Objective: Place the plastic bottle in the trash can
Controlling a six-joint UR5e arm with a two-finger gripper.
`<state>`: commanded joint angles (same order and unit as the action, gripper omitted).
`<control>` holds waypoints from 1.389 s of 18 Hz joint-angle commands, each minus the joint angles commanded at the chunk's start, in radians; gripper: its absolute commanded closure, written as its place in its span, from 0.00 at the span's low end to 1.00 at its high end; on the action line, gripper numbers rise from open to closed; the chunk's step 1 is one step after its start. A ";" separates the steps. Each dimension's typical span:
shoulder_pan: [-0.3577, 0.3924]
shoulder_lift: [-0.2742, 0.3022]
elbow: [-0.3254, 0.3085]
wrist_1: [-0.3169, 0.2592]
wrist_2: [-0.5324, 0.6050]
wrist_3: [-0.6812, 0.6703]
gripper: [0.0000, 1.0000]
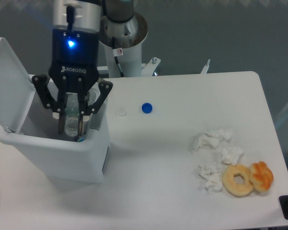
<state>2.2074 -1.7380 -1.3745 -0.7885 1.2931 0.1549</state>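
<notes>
Here, fingers [72,125] gripping plastic bottle [72,117], inside trash can [62,153] rim.

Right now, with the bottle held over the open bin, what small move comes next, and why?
Probably open the claw. It is shut on the plastic bottle, which hangs tilted inside the mouth of the trash can, with the lid swung back, so it should drop in.

A white table [192,96] with rounded corners fills most of the view; behind it lies dark grey-blue floor, evenly lit, with soft shadows
</notes>
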 joint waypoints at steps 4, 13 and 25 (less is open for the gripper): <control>-0.017 0.005 -0.002 0.002 0.000 0.012 0.37; -0.003 0.000 -0.006 -0.002 0.002 0.037 0.00; 0.314 -0.130 -0.086 -0.012 0.011 0.516 0.00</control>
<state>2.5217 -1.8682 -1.4602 -0.8007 1.3039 0.6713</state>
